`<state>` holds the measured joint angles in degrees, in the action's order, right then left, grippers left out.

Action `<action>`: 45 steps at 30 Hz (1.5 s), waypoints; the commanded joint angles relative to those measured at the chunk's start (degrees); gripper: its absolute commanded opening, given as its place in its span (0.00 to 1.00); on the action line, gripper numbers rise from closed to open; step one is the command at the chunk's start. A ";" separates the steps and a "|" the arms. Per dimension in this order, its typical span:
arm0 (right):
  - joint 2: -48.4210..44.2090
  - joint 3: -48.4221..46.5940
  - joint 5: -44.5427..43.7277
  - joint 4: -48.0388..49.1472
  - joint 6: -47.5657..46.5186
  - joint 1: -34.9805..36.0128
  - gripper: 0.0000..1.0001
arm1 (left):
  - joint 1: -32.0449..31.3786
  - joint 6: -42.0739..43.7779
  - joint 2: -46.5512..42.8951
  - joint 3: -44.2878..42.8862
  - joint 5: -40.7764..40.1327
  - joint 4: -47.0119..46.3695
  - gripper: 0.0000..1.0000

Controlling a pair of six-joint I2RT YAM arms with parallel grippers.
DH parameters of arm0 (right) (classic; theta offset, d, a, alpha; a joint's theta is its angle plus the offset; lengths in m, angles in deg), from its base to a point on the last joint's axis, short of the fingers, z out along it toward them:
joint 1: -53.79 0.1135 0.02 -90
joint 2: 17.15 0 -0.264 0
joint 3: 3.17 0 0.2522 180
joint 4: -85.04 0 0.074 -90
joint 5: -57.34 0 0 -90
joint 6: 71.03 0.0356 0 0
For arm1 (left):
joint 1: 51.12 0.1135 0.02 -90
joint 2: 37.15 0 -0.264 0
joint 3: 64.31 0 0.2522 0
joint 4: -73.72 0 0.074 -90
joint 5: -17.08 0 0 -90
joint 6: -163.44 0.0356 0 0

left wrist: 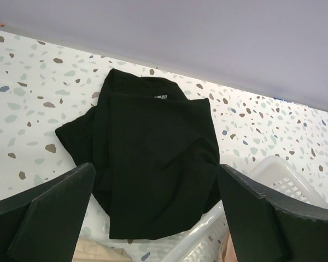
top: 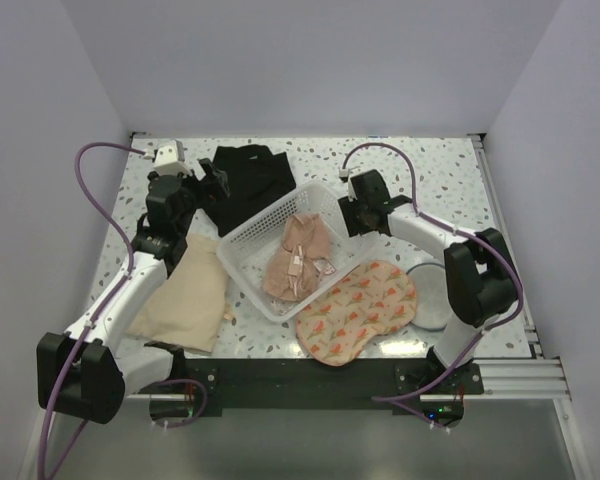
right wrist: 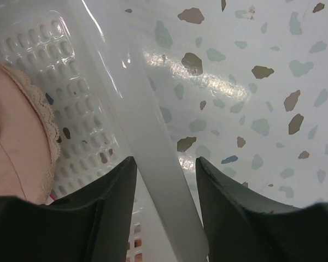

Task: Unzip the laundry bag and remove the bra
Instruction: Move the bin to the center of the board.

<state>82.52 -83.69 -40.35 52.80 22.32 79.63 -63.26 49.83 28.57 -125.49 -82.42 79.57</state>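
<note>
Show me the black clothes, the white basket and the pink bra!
black clothes (left wrist: 153, 164): left wrist view, middle of the fabric.
white basket (right wrist: 153, 158): right wrist view, on its rim.
pink bra (top: 298, 260): top external view, its middle.

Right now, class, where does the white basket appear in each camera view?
Top external: white basket at the centre.
Left wrist: lower right corner.
Right wrist: rim straddled by the right hand.
Shared landmark: the speckled table.

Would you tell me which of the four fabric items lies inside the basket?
The pink bra: it alone lies in the white basket; the black garment, beige bag and patterned bag lie outside it.
</note>
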 commanded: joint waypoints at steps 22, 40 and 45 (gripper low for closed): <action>-8.97 6.38 -22.98 9.07 -5.37 -9.14 0.22 | -0.16 -1.17 1.96 -2.24 -0.08 -1.15 1.00; -4.94 3.31 -22.12 9.60 -6.34 -19.25 0.19 | -0.16 -1.52 3.19 -2.33 -0.35 -1.50 1.00; -0.11 -0.47 -12.46 11.89 -8.27 -24.26 0.19 | -0.16 -1.08 4.68 -4.87 -1.49 -0.28 1.00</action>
<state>78.17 -80.31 -53.22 62.94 21.06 59.11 -63.26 48.95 32.35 -125.97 -82.63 79.66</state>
